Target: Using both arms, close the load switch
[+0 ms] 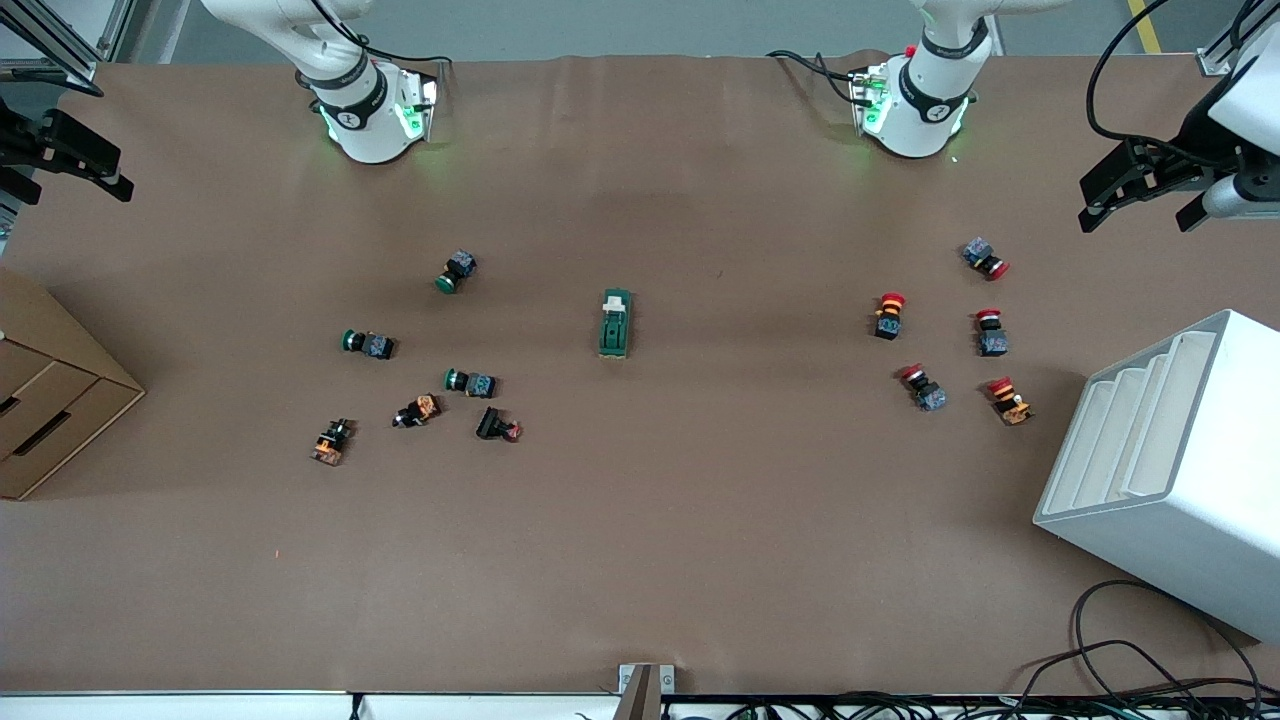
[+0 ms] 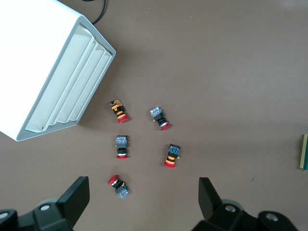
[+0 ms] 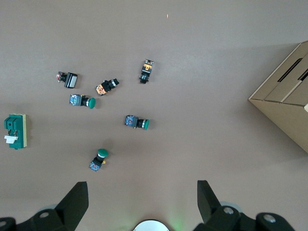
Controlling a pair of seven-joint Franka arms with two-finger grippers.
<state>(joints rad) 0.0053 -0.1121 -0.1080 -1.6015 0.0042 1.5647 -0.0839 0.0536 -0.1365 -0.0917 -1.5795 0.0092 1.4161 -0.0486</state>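
Note:
The load switch [image 1: 615, 323], a dark-green block with a white handle piece on top, lies alone in the middle of the table. It also shows in the right wrist view [image 3: 14, 131], and its edge shows in the left wrist view [image 2: 304, 151]. My left gripper [image 1: 1140, 195] hangs high over the left arm's end of the table, open and empty [image 2: 143, 192]. My right gripper [image 1: 90, 165] hangs high over the right arm's end, open and empty [image 3: 142, 195]. Both are well away from the switch.
Green-capped push buttons [image 1: 455, 271] and orange-bodied parts [image 1: 417, 410] lie scattered toward the right arm's end. Several red-capped buttons [image 1: 888, 315] lie toward the left arm's end. A white slotted bin [image 1: 1170, 470] stands beside them. A cardboard box [image 1: 50, 400] sits at the right arm's end.

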